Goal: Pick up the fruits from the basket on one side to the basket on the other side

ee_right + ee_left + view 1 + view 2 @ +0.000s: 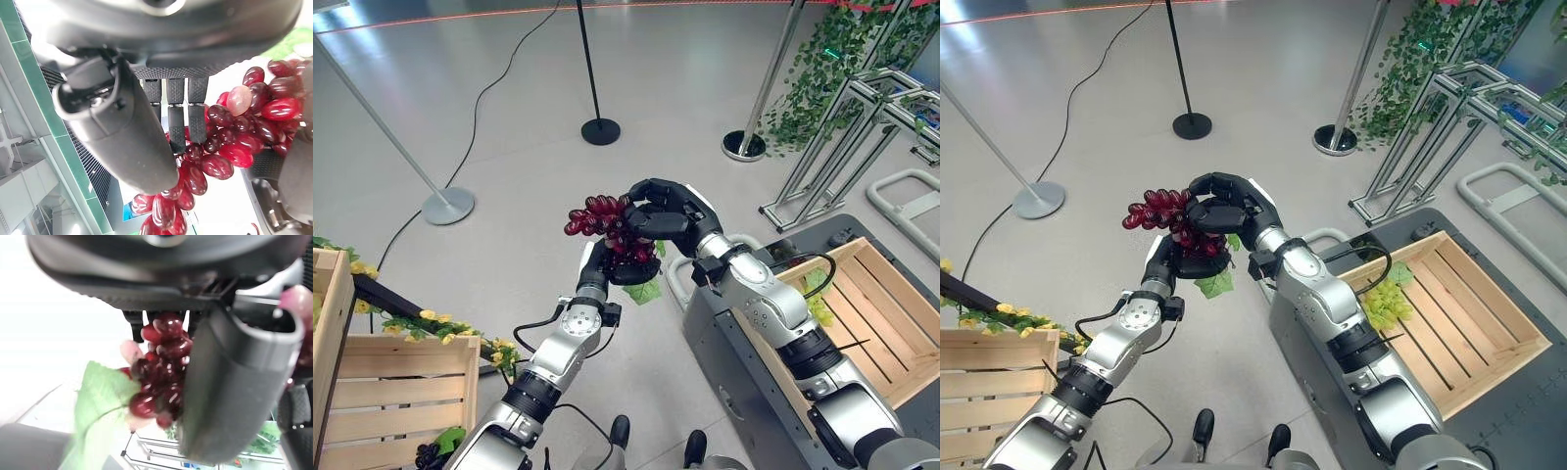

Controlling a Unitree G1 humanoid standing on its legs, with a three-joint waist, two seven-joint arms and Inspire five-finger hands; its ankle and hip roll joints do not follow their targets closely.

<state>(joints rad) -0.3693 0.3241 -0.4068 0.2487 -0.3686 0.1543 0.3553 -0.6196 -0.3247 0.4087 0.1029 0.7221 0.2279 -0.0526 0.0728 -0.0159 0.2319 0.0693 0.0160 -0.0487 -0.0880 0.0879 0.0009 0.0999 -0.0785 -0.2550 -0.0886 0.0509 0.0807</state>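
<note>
Mid-air transfer of a bunch of red grapes [603, 217] between the robot's two hands, seen from the robot's own head. The left hand [598, 262] reaches up from below with its fingers still mostly open beneath the lower part of the bunch; the right hand [663, 212] comes in from the side, its fingers and thumb closed over the upper part next to the stem end. Only the right hand holds the bunch yet, well above the floor and between the two crates. A green leaf [645, 289] hangs from the bunch just under the hands.

The slatted wooden crate [1469, 323] on the robot's right already contains a bunch of green grapes [1386, 302]; the wooden crate [396, 392] on its left shows a dark bunch [429, 454] at its near edge.

Handling, as a judgement: the bunch looks light and loosely jointed, so it will sag and swing rather than stay rigid, and the free tip to the left droops unsupported. The berries are glossy and rounded, so a grip on single berries could slip or pull one off. The surest hold seems to be around the dense core near the stem, enclosing many berries at once, as the right hand does now.
</note>
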